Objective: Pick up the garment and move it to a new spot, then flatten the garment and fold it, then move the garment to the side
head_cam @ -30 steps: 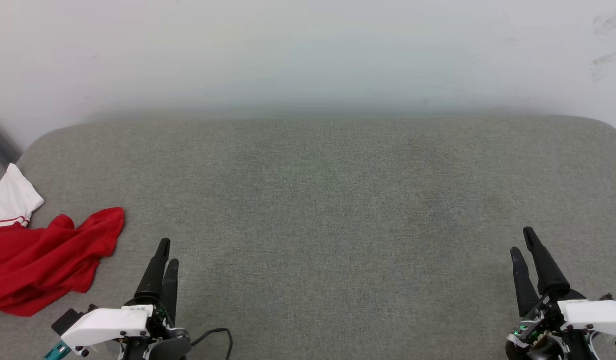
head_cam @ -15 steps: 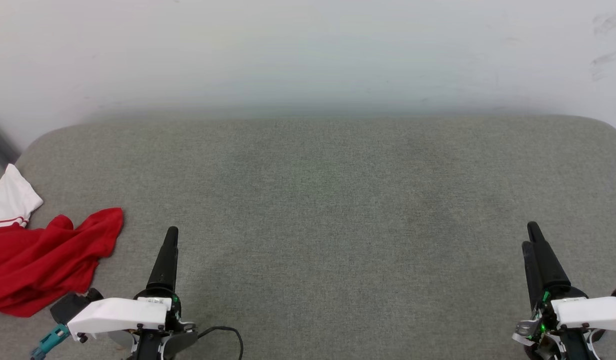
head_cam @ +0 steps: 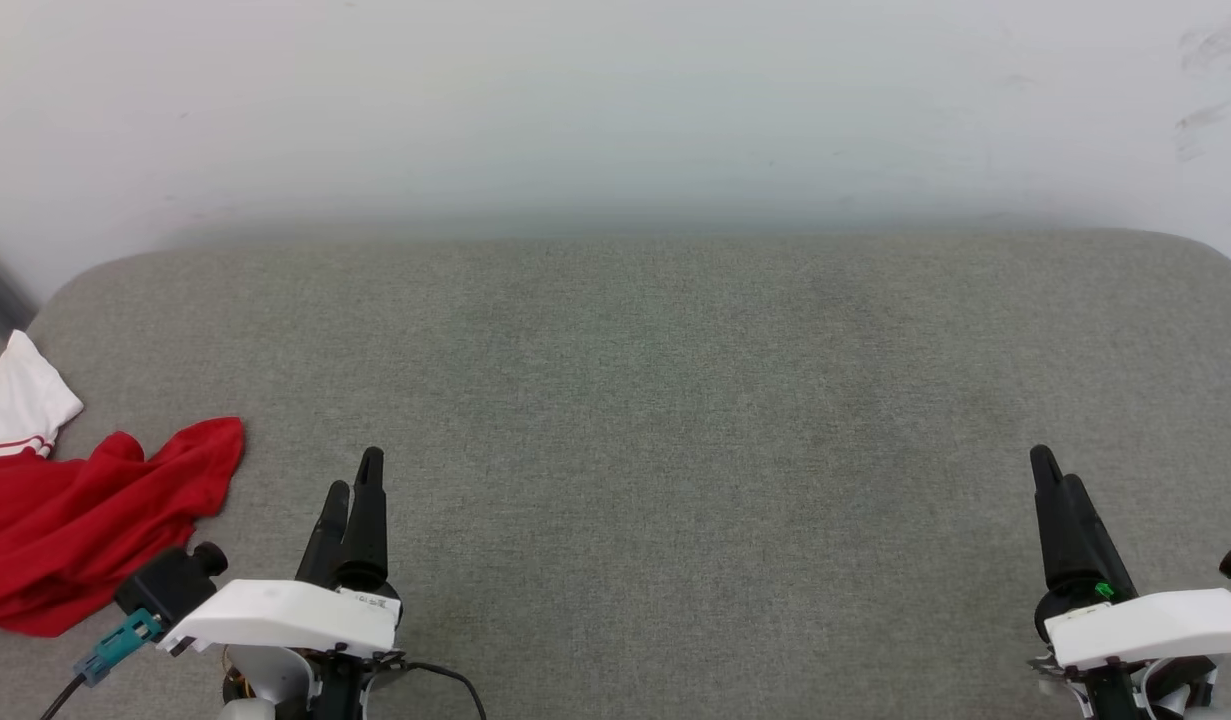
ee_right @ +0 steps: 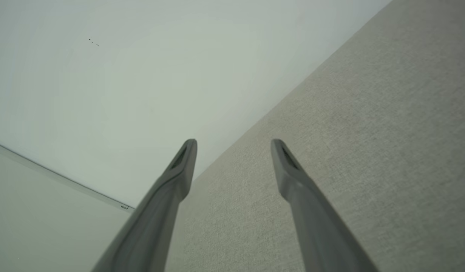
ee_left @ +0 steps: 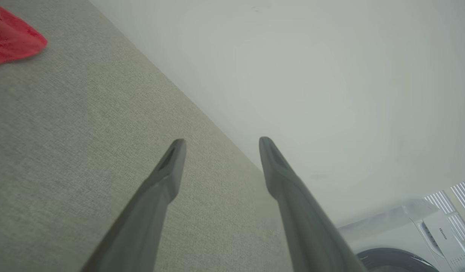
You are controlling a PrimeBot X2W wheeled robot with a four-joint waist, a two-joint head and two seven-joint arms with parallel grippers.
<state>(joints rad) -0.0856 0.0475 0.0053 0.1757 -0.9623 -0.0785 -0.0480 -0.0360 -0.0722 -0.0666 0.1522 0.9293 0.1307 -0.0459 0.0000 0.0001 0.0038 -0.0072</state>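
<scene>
Wall (head_cam: 615, 100): plain, matt, off-white, ahead of both end effectors; a few faint dark scuffs at its upper right in the head view.

Tabletop (head_cam: 675, 400): grey woven cloth cover with a fine, even weave and rounded far corners. It lies under and ahead of both end effectors and meets the wall at its far edge.

Garment (head_cam: 75, 520): soft bright red cloth, crumpled into loose folds with one rounded lobe reaching toward the left end effector. It lies on the tabletop to the left of the left end effector (head_cam: 355, 475), near it and not touching. Its white sleeve (head_cam: 20, 400), edged with thin red stripes, lies on the far-left side of the heap. In the left wrist view a red corner (ee_left: 11, 37) shows up and to the left of the fingertips, well apart from them.

Washer (ee_left: 425, 234): white casing and dark round door, beyond and to the right of the left end effector, in the left wrist view.

Left end effector (ee_left: 221, 141): two long, dark, tapering fingers spread apart, holding nothing, above bare cloth.

Right end effector (head_cam: 1058, 468): same shape, and in its wrist view (ee_right: 234, 141) the fingers are spread apart and empty, well to the right of the garment.

Connector (head_cam: 115, 645): small, teal, on a cable behind the left end effector's white housing.
</scene>
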